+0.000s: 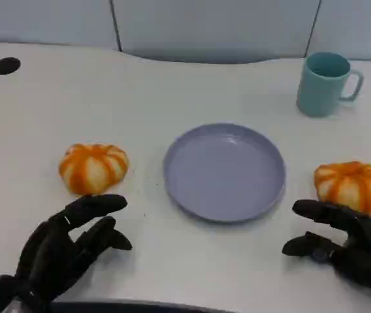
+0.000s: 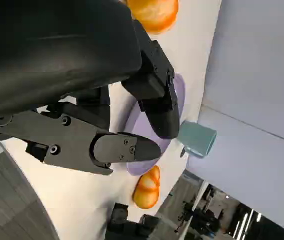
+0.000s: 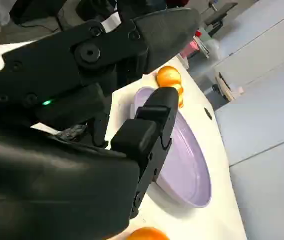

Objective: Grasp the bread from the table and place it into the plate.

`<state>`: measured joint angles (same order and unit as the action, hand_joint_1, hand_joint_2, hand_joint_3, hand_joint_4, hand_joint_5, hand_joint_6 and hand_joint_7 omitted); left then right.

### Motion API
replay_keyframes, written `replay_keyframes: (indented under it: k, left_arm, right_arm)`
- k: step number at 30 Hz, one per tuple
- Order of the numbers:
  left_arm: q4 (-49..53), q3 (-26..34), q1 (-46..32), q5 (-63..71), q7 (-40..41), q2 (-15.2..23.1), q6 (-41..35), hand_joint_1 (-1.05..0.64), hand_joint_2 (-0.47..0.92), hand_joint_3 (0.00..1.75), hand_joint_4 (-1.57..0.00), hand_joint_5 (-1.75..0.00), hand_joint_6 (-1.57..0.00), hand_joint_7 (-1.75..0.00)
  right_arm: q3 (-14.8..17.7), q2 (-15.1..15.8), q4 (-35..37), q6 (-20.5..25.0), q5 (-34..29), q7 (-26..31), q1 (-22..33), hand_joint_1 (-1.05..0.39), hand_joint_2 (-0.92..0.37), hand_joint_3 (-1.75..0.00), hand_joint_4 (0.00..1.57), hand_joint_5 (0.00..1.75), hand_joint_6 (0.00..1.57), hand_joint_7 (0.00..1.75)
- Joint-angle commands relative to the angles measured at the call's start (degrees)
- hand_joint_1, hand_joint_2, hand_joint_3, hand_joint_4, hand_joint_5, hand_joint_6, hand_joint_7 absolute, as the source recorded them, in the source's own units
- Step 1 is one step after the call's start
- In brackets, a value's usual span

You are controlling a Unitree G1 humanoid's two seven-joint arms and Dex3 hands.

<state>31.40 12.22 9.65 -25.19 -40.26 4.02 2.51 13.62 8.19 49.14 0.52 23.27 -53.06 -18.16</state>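
A: Nearest, what do the hands do?
B: The left hand (image 1: 68, 244) and right hand (image 1: 351, 241) hover released, grasping nothing.
A: And further?
B: One orange striped pumpkin-shaped bread (image 1: 94, 167) lies at nine o'clock of the round lilac plate (image 1: 224, 171), another bread (image 1: 351, 185) at three o'clock; a teal mug (image 1: 325, 83) stands at one o'clock on the white bench (image 1: 172, 85).

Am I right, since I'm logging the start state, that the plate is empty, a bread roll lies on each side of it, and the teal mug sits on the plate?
Not quite. The head view shows the teal mug standing on the table, apart from the plate. The plate is indeed empty, with a bread roll on one side and another on the other.
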Motion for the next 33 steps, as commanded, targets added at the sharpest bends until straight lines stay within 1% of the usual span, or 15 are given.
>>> replay_keyframes:
  k: [1,5,8,11,14,17,20,23,27,28,30,33]
  left_arm:
    - [-0.96,0.42,-0.68,-0.32,-0.02,0.66,-0.32,-0.36,0.92,0.28,-0.38,-1.60,-0.58,-0.77]
    - [-0.48,0.46,-0.47,-0.42,-0.60,0.69,0.01,-0.36,0.92,0.29,-0.38,-1.61,-0.58,-0.77]
    - [-0.09,0.48,-0.47,-0.57,-1.33,0.81,0.16,-0.36,0.92,0.28,-0.38,-1.60,-0.57,-0.77]
    - [-0.39,0.60,-0.55,-0.89,-1.36,0.82,-0.75,-0.37,0.92,0.27,-0.38,-1.60,-0.57,-0.76]
    - [-0.14,0.65,-0.29,-1.10,-2.02,1.02,-1.03,-0.37,0.92,0.27,-0.38,-1.60,-0.57,-0.76]
    - [-0.16,0.64,-0.26,-0.93,-2.08,1.12,-1.16,-0.38,0.92,0.26,-0.39,-1.61,-0.57,-0.76]
    - [-0.19,0.63,-0.20,-0.65,-1.50,1.01,-1.01,-0.37,0.92,0.25,-0.41,-1.60,-0.58,-0.76]
    - [-0.36,0.61,-0.22,-0.58,-1.15,1.00,-1.27,-0.37,0.92,0.25,-0.41,-1.59,-0.59,-0.76]
    - [-0.39,0.62,-0.23,-0.56,-1.12,1.00,-1.32,-0.37,0.92,0.25,-0.41,-1.59,-0.59,-0.76]
    - [-0.49,0.67,-0.36,-0.50,-1.38,1.09,-0.73,-0.37,0.92,0.25,-0.41,-1.59,-0.59,-0.76]
    - [-1.21,0.56,-0.64,0.29,-1.94,1.03,2.83,-0.35,0.92,0.26,-0.35,-1.61,-0.54,-0.77]
    - [-3.85,-0.17,-1.23,2.24,-0.63,0.70,7.52,-0.34,0.91,0.24,-0.27,-1.58,-0.48,-0.78]
  right_arm:
    - [0.56,0.65,0.17,2.10,0.60,-0.45,0.91,-0.33,-0.92,-0.02,0.72,0.88,0.94,0.15]
    - [0.76,0.83,0.08,3.33,0.73,-0.45,0.73,-0.33,-0.92,-0.03,0.73,0.89,0.94,0.15]
    - [0.89,1.05,0.66,3.73,1.09,-1.59,0.46,-0.33,-0.92,-0.06,0.71,0.89,0.94,0.14]
    - [0.94,1.24,0.83,4.62,1.08,-1.76,0.29,-0.34,-0.92,-0.05,0.71,0.90,0.94,0.13]
    - [1.33,1.17,1.87,4.52,1.27,-2.57,-0.16,-0.34,-0.92,-0.04,0.72,0.90,0.95,0.12]
    - [1.26,1.14,1.34,4.57,0.84,-1.65,0.02,-0.33,-0.92,-0.03,0.72,0.90,0.96,0.12]
    - [1.39,1.06,1.06,4.59,1.05,-1.97,0.16,-0.32,-0.92,-0.04,0.72,0.89,0.95,0.11]
    - [1.34,1.16,1.87,3.45,0.61,-2.02,-0.01,-0.33,-0.92,-0.04,0.71,0.89,0.95,0.11]
    - [1.34,1.18,2.17,3.15,0.56,-2.09,-0.10,-0.33,-0.92,-0.04,0.71,0.89,0.95,0.10]
    - [1.25,1.01,1.78,3.18,0.53,-1.82,0.02,-0.33,-0.92,-0.04,0.71,0.89,0.95,0.10]
    - [1.02,0.74,0.60,3.59,0.35,-0.74,0.36,-0.33,-0.92,-0.04,0.71,0.89,0.96,0.10]
    - [1.10,0.50,0.36,3.56,0.62,-0.71,0.45,-0.33,-0.92,-0.04,0.71,0.90,0.97,0.10]
